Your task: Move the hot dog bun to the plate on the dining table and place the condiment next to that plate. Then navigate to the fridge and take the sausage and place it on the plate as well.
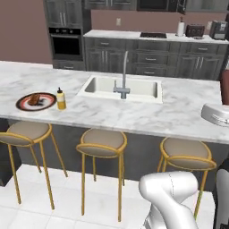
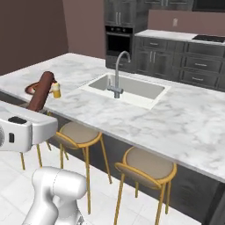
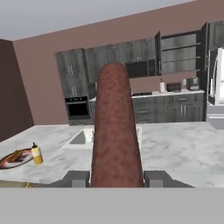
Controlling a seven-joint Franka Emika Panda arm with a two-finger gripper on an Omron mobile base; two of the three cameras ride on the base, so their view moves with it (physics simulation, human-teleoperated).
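My gripper [image 3: 117,179] is shut on the sausage [image 3: 116,127], a long brown cylinder that stands up between the fingertips [image 3: 76,178]. The sausage [image 2: 41,91] rises from the hand at the left of the right base view, and the sausage [image 1: 225,85] is cut by the right edge in the left base view. On the marble island's left end lies the dark-rimmed plate [image 1: 22,105] with the hot dog bun [image 1: 35,99] on it. The yellow condiment [image 1: 61,99] bottle stands upright just right of that plate. The gripper [image 2: 31,110] hovers off the island's near edge, well away from the plate [image 3: 5,165].
A sink [image 1: 120,87] with a grey faucet [image 1: 123,71] sits mid-island. Three gold-legged stools [image 1: 102,142] line the near side. Dark cabinets, an oven [image 1: 66,42] and a back counter run behind. A white fridge [image 3: 217,83] shows at the hand view's right edge.
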